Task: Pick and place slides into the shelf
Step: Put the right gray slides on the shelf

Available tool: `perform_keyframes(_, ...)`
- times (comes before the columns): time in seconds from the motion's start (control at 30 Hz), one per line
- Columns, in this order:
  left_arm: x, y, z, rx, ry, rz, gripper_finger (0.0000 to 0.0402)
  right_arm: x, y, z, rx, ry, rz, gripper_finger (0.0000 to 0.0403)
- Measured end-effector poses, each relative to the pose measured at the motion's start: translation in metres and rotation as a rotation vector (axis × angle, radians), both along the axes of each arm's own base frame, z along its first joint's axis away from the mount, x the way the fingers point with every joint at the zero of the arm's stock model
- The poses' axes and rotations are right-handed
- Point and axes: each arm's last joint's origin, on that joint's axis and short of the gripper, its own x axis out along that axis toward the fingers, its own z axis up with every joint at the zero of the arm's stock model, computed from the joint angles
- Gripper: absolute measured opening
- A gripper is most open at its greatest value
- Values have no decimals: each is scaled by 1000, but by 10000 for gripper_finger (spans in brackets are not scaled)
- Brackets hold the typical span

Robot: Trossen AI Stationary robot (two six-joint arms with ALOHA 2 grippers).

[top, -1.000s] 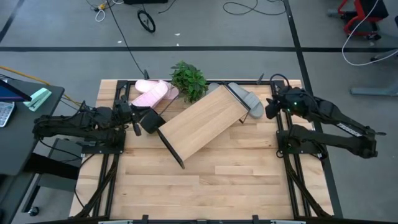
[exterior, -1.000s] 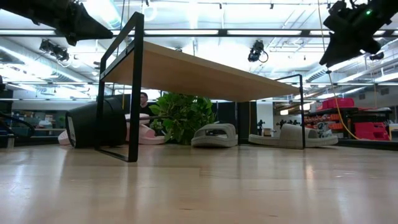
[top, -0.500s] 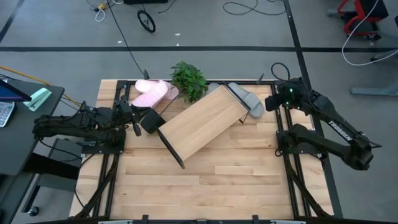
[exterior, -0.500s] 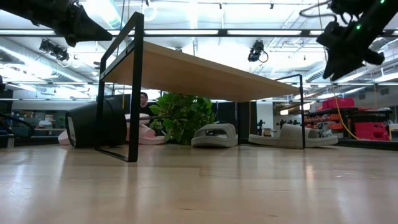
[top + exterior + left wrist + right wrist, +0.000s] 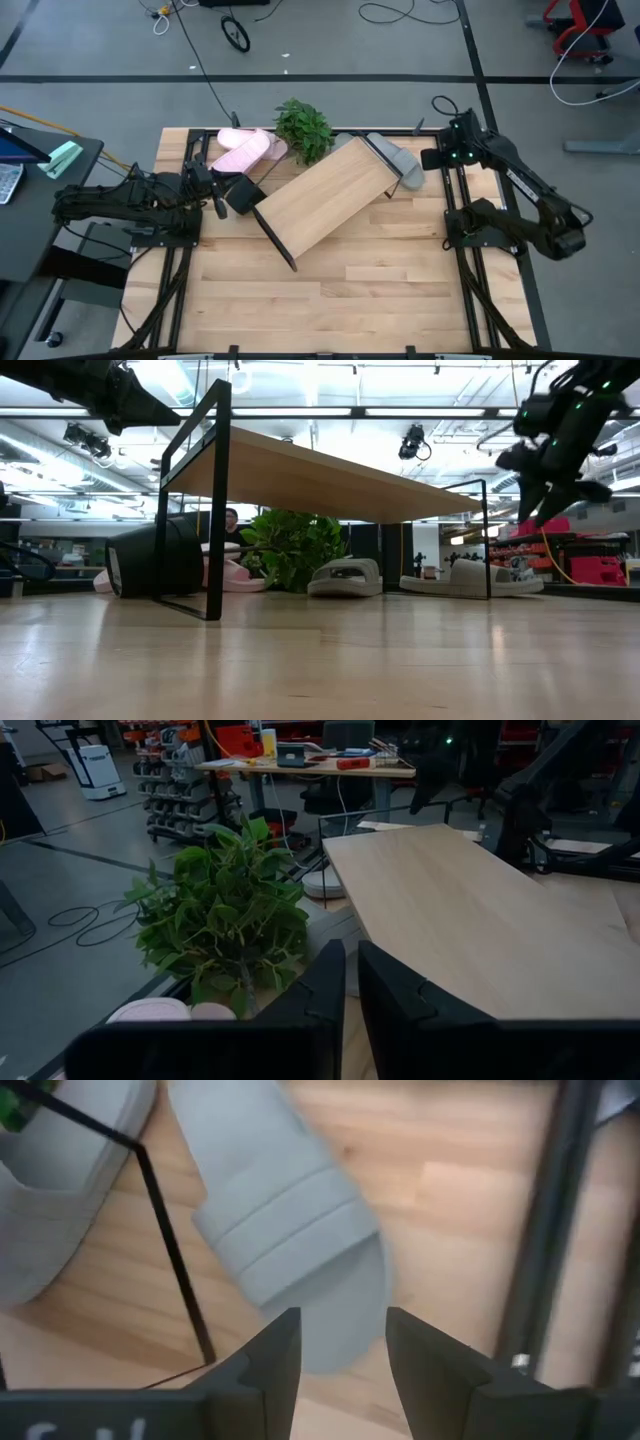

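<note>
Wooden table point(image 5: 330, 290) carries slanted shelf point(image 5: 322, 197); pink slides point(image 5: 243, 150); grey slides point(image 5: 395, 160); plant point(image 5: 303, 128)

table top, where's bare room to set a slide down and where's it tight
Free: the table in front of the shelf, between both arm bases, and the shelf board itself. Crowded: the far edge, where pink slides, plant and grey slides pack around the shelf's back, with the right gripper beside the grey ones.

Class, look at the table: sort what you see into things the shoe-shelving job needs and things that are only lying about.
Belongs to the job:
- two pale pink foam slides
- two light grey foam slides
- slanted light-wood shelf on a black metal frame

Just lying about:
- green leafy plant
- black cylinder lying on its side
</note>
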Motion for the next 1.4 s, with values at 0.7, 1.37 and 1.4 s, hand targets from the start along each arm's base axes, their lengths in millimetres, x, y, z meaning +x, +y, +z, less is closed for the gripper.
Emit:
perform_keyframes(0.7, -1, 0, -4, -7, 41, 2, 38, 10, -6, -38, 179, 84, 51, 188)
perform_keyframes(1.37, -1, 0, -6, -21, 48, 4, 39, 17, 1, -72, 161, 79, -184, 235)
perform_keyframes(1.4, -1, 0, -6, -21, 48, 4, 40, 16, 2, -75, 166, 84, -195, 236)
